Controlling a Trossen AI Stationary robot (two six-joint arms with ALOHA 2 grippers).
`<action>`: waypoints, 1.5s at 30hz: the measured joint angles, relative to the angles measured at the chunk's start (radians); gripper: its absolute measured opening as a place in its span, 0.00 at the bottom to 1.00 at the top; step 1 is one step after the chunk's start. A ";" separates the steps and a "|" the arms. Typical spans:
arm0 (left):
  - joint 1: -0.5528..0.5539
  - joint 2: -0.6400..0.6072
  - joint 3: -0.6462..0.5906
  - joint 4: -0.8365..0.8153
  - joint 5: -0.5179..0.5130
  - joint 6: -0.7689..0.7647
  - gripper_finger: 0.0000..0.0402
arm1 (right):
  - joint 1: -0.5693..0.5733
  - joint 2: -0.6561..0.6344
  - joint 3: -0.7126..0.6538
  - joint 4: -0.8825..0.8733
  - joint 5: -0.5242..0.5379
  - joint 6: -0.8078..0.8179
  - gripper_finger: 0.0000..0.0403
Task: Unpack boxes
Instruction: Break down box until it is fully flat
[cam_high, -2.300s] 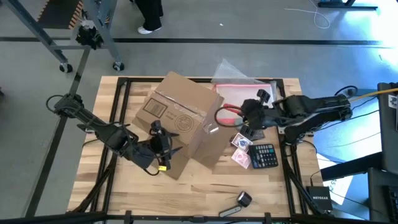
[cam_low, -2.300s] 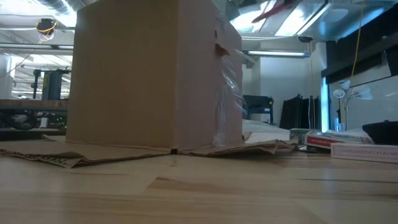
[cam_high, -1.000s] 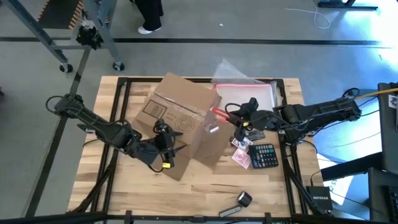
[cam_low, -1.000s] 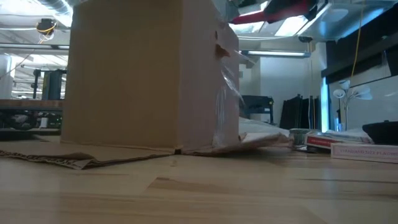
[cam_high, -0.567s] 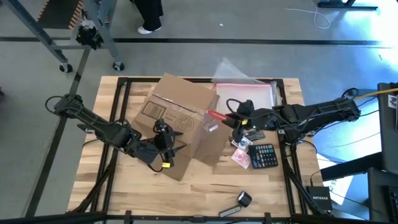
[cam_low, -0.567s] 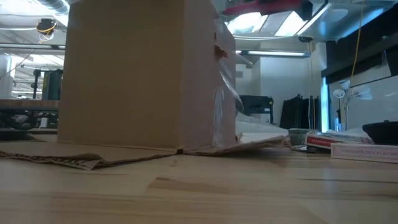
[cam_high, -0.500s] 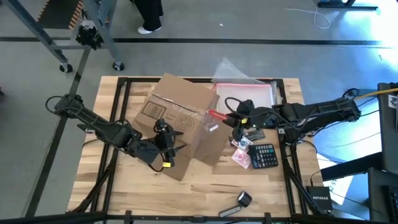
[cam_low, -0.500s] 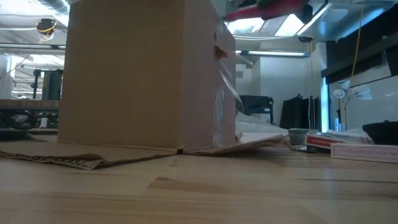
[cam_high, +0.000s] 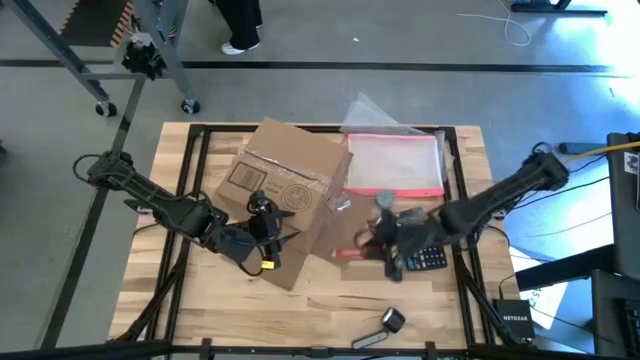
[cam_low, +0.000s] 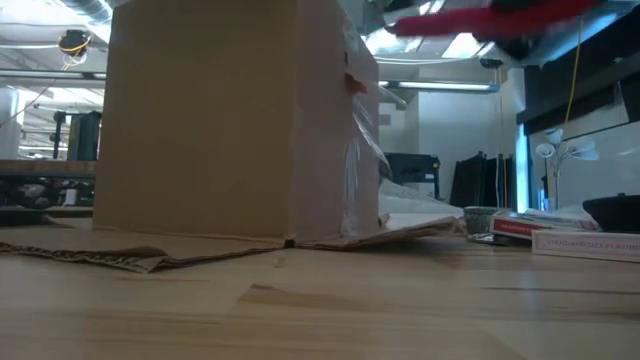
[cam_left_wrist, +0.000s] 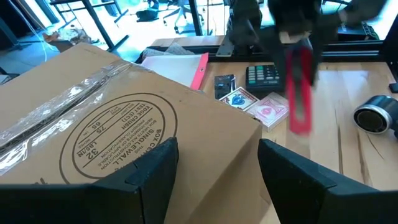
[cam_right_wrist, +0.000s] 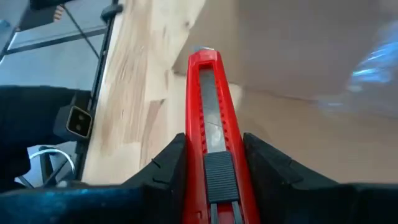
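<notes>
The brown cardboard box (cam_high: 290, 190) stands mid-table, its bottom flaps (cam_low: 90, 252) splayed flat on the wood and clear tape on its top. My left gripper (cam_high: 263, 240) is at the box's near corner, fingers wide apart on either side of that corner (cam_left_wrist: 252, 134). My right gripper (cam_high: 385, 250) hangs over the table to the right of the box, shut on a red utility knife (cam_high: 350, 252) that points toward the box. My left gripper: I cannot tell whether its fingers (cam_left_wrist: 155, 168) touch the box. My right gripper pinches the knife's red handle (cam_right_wrist: 214, 177) between its two fingers. The knife lies along the fingers and sticks out ahead of them (cam_right_wrist: 205, 93). It slants down toward the table's left, lifted clear of the table.
A clear pouch with a pink-red edge (cam_high: 395, 165) lies at the far right. A calculator (cam_high: 428, 255) and card packs (cam_left_wrist: 261, 107) lie under the right arm. A black cylinder (cam_high: 392, 320) sits near the front edge.
My right gripper has swung with the knife from beside the box's right side toward the table's near edge and down, tipping its fingers lower. The knife now hangs over the table right of the box.
</notes>
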 joint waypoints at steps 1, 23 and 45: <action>0.000 0.000 0.000 -0.001 0.000 0.001 0.55 | 0.021 0.030 -0.037 0.081 0.009 0.000 0.32; -0.001 0.000 0.000 0.000 0.005 -0.021 0.55 | 0.135 0.692 -0.147 0.858 0.156 -0.027 0.42; -0.013 0.000 0.000 0.004 0.011 -0.079 0.55 | 0.232 0.730 -0.252 1.110 0.298 -0.113 0.59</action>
